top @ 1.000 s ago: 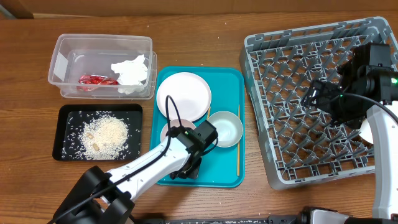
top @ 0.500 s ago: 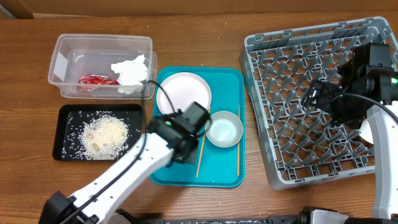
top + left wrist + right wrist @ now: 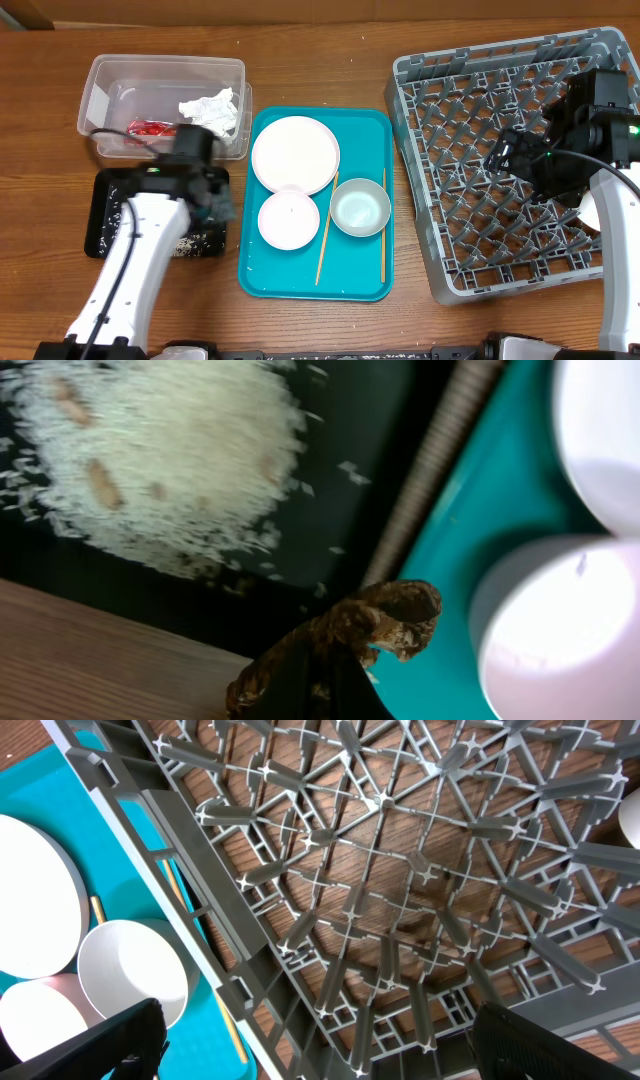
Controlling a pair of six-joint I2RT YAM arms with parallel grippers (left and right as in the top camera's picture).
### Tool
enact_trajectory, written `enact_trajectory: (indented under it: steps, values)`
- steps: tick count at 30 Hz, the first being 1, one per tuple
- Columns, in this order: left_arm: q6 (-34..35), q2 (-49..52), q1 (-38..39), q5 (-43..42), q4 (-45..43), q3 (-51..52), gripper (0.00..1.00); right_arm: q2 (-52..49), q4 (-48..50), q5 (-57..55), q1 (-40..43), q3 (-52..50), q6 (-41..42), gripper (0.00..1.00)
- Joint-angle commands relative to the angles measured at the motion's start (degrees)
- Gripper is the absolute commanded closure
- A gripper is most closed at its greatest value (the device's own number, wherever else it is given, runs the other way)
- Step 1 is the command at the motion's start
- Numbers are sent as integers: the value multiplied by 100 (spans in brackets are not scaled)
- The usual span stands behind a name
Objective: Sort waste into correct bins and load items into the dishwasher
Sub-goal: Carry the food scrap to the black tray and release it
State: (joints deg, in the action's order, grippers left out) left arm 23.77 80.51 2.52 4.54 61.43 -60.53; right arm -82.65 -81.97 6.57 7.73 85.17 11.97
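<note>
a wooden table holds a clear tub far left with the wrapper and napkin inside, a black tray of rice near it, a teal tray in the middle with a plate, two bowls and chopsticks, and the grey rack on the right. the left gripper is pinched on the brown scrap over the black tray's right edge, beside the teal tray. the right gripper hangs over the rack with its fingers spread wide, holding nothing.
</note>
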Motion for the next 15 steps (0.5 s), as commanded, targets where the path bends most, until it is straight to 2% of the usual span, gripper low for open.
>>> enact_trajectory:
  steps: [1,8,15]
  values:
    - [-107,-114,-664,-7,-140,-125,96,98,17,-55,-28,57,-17,0]
    - [-103,-114,-1753,13,-841,-122,96,98,17,-55,-28,57,-17,0]
    - [-105,-48,-2306,208,-1255,-96,96,98,17,-55,-28,57,-17,0]
